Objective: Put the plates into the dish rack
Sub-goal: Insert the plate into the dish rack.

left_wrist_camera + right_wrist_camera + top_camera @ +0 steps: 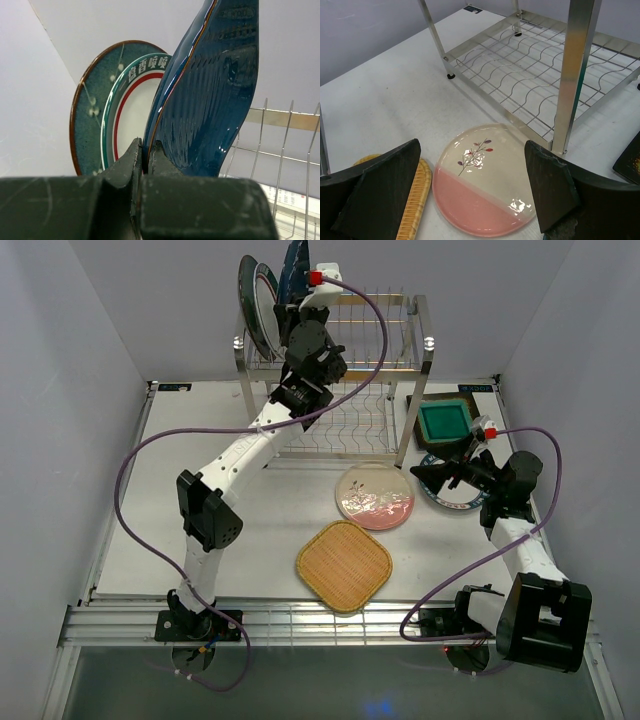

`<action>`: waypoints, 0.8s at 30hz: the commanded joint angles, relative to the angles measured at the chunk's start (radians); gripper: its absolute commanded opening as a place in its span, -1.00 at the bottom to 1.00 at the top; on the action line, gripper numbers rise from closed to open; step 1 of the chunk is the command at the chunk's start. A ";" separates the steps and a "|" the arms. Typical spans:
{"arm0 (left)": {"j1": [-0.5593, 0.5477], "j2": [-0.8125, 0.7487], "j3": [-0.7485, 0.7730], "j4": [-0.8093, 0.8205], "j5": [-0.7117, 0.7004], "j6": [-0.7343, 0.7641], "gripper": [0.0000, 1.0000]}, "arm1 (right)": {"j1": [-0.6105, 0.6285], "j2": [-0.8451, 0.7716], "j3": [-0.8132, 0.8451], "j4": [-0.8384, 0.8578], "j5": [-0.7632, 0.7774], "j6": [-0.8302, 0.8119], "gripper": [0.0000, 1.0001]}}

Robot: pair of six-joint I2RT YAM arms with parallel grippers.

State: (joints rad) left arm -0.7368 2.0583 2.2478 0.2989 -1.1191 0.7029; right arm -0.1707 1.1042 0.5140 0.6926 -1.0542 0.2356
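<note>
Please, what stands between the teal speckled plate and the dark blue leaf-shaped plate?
A white round plate rimmed green and red, seen in the left wrist view.

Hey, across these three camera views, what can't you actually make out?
- Left wrist view: whether the blue leaf plate sits in a dish rack slot; the left gripper hides its lower edge.
- Top view: the right gripper covers part of the white plate near the green square plate; its rim pattern is too small.
- Right wrist view: the woven plate is mostly behind a finger; a dark dish is cut off at the right edge.
</note>
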 commanded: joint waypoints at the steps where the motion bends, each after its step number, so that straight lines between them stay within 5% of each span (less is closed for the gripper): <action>1: 0.010 -0.018 0.087 0.085 0.025 0.024 -1.00 | -0.009 0.009 0.017 0.053 -0.018 0.010 0.80; 24: 0.027 -0.006 0.058 0.250 -0.054 0.178 -1.00 | -0.013 0.025 0.026 0.056 -0.032 0.019 0.80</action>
State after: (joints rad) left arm -0.7158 2.1284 2.2753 0.4576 -1.2091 0.8803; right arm -0.1772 1.1240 0.5140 0.7071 -1.0718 0.2527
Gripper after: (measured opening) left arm 0.093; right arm 0.899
